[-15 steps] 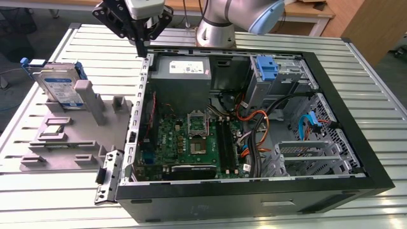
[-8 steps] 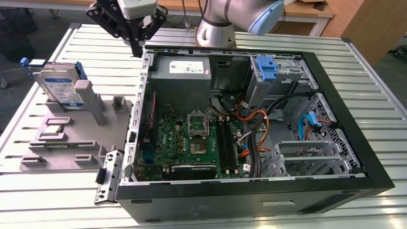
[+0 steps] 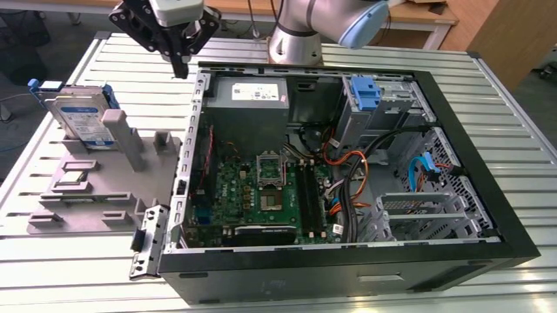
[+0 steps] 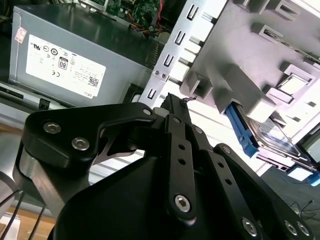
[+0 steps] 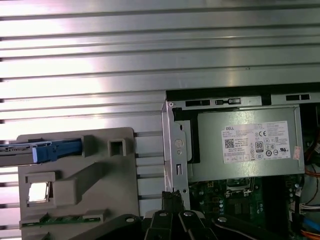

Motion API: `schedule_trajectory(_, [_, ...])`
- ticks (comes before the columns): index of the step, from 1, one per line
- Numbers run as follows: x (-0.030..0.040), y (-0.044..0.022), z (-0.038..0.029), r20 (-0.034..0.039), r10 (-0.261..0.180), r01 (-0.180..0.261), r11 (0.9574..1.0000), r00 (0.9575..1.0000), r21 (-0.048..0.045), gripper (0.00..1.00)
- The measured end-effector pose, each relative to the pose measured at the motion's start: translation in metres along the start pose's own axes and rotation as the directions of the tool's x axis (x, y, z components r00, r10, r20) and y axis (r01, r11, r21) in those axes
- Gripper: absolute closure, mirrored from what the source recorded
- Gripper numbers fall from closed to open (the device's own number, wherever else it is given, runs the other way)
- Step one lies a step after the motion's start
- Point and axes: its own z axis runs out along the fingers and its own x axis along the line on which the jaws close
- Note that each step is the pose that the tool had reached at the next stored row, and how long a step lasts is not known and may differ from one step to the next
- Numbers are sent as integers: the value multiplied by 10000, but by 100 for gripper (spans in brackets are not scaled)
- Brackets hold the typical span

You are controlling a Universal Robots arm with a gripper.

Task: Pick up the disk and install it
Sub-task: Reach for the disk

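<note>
Leaning in its grey holder (image 3: pixel 87 189), the disk (image 3: pixel 78 117) shows a blue-and-white label (image 3: pixel 91 130).

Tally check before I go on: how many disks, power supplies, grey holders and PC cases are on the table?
Disk: 1
Power supply: 1
Grey holder: 1
PC case: 1
Total: 4

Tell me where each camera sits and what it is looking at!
Exterior view: off the arm, high up, looking down on the open computer case, the disk and the arm.
First wrist view: on the arm, looking down past the tool at the power supply.
Second wrist view: on the arm, looking along the tool at the grey stand.
Both wrist views share the tool, power supply, stand and disk.
</note>
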Motion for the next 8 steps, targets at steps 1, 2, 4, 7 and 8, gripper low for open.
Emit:
schedule_trajectory(1, [15, -1, 0, 0, 0, 0, 10000, 10000, 0, 89])
schedule_trajectory(2, [29, -2, 0, 0, 0, 0, 10000, 10000, 1, 89])
schedule_trajectory(4, [60, -5, 0, 0, -1, 1, 10000, 10000, 0, 89])
schedule_trajectory(7, [109, -9, 1, 0, -1, 1, 10000, 10000, 0, 89])
schedule_trajectory(8, [128, -10, 1, 0, -1, 1, 10000, 10000, 0, 89])
